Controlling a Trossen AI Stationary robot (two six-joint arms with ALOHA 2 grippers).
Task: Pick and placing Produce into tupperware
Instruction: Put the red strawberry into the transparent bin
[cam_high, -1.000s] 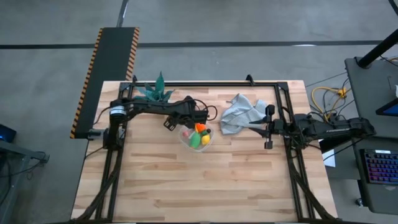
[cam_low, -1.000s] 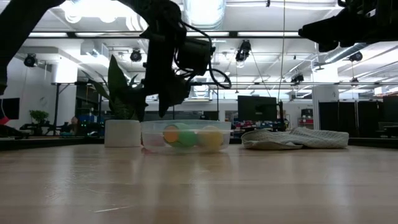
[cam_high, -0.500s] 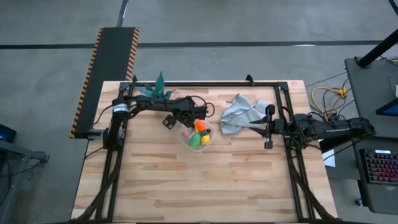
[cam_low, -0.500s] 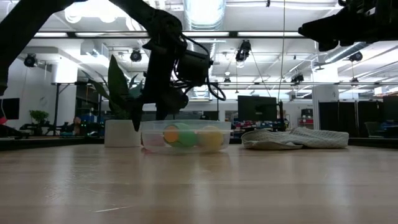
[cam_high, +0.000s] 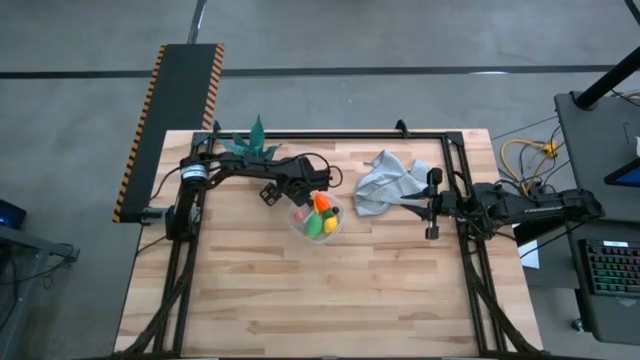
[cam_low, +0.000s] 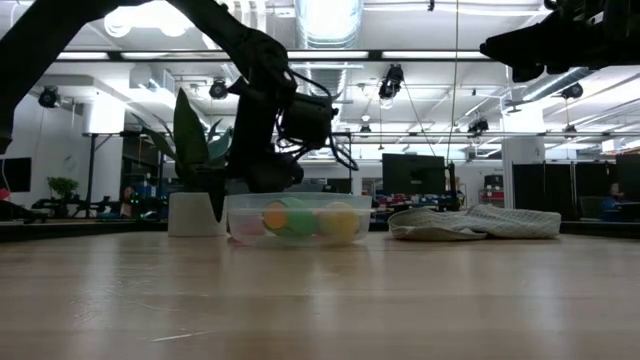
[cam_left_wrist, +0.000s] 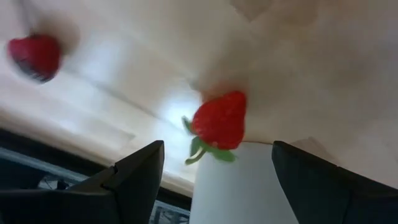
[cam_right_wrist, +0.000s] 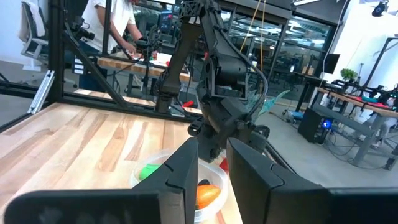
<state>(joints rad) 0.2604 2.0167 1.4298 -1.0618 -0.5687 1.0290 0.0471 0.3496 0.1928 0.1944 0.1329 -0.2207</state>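
Clear plastic tupperware (cam_high: 316, 222), whitish-rimmed, holds your orange, green and yellow produce (cam_high: 322, 215); it sits just beside the left gripper (cam_high: 272, 193), whose fingers gape empty, while the right gripper (cam_high: 432, 205), well apart, looks almost closed

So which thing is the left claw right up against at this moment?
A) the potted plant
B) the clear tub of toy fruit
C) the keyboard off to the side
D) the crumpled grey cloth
B: seen from above, the left claw hangs open beside the clear tub, between it and the plant; the cloth lies over by the right claw.
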